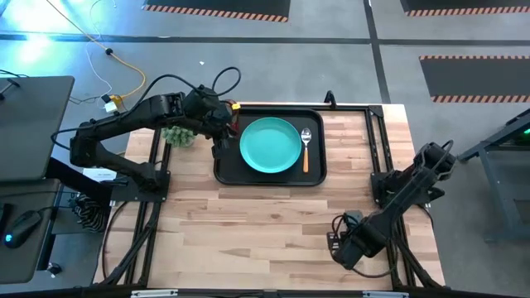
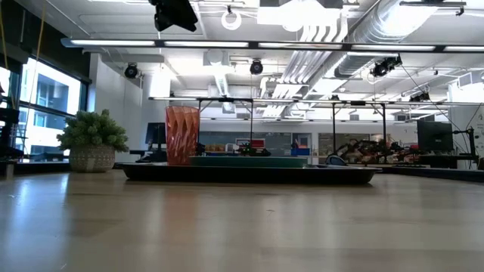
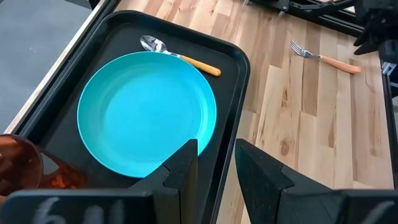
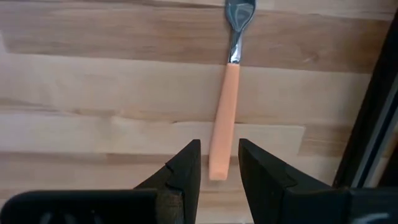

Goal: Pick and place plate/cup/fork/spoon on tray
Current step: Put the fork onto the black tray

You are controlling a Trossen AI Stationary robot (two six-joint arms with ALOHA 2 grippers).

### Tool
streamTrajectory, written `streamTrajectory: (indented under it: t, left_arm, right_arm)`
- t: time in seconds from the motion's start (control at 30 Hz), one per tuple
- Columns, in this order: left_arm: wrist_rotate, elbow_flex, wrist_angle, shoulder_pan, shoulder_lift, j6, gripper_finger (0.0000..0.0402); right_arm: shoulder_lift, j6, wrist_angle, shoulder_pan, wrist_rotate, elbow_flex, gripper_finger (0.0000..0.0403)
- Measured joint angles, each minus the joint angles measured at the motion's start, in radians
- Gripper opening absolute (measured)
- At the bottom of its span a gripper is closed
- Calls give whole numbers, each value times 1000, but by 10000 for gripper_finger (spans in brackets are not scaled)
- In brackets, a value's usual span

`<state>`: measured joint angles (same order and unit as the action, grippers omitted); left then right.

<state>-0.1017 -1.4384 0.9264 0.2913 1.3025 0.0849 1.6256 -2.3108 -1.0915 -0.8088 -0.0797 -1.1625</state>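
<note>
Two grippers show jaws apart: our left gripper [image 3: 216, 165] over the tray [image 3: 233, 74] holding plate [image 3: 146, 112], spoon [image 3: 180, 55] and cup [image 2: 182, 134], our right gripper [image 4: 219, 163] above the fork [image 4: 225, 106].

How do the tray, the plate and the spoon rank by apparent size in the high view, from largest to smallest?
1. tray
2. plate
3. spoon
All lie at table height, so nearness to the camera does not distort this order.

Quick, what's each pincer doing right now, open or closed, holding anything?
Left pincer: open, empty, over the tray edge by the plate.
Right pincer: open, empty, at the fork handle.
</note>
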Motion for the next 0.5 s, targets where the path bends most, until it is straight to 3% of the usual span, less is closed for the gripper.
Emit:
streamTrajectory:
  t: [0.5]
  left_arm:
    - [0, 0, 0, 0, 0, -18, 99]
  right_arm:
    - [85, 38, 25, 1, 1, 29, 100]
